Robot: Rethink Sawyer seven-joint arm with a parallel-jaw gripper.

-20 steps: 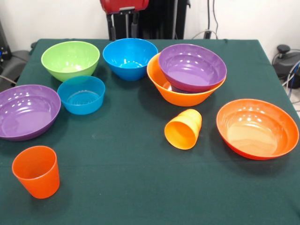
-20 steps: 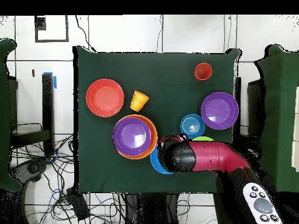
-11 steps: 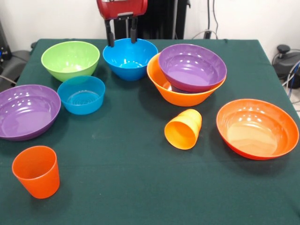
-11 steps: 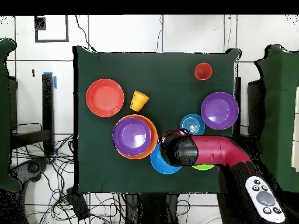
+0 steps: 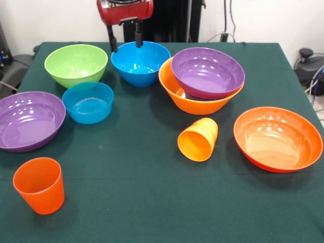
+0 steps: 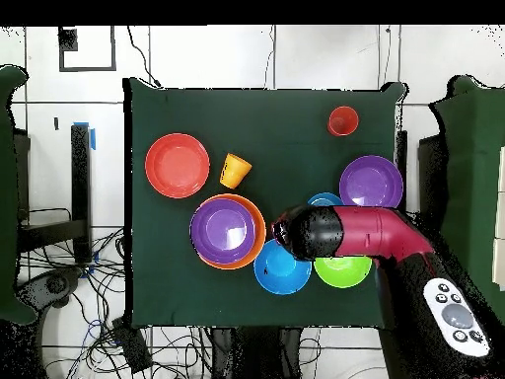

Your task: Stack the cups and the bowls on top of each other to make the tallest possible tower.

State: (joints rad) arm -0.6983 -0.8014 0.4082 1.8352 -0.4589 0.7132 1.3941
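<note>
My gripper (image 5: 125,42) hangs open and empty over the far left rim of the medium blue bowl (image 5: 140,62). Left of that bowl sits the lime green bowl (image 5: 76,63), and in front of it a small translucent blue bowl (image 5: 88,102). One purple bowl (image 5: 207,72) rests tilted inside the big yellow-orange bowl (image 5: 185,101). A second purple bowl (image 5: 28,120) lies at the left edge. The wide red-orange bowl (image 5: 277,137) sits at the right. The yellow-orange cup (image 5: 198,139) lies on its side mid-table. The red-orange cup (image 5: 39,185) stands upright at the front left.
A dark green cloth (image 5: 147,202) covers the table. From above, the red arm (image 6: 360,235) reaches over the green bowl (image 6: 342,271) and hides most of the small blue bowl (image 6: 322,200). Cables lie on the floor (image 6: 69,286) beside the table.
The gripper has come down from the top edge and shifted left in the front view, towards the blue bowl's left rim. From above, the arm swung partly off the blue and green bowls.
</note>
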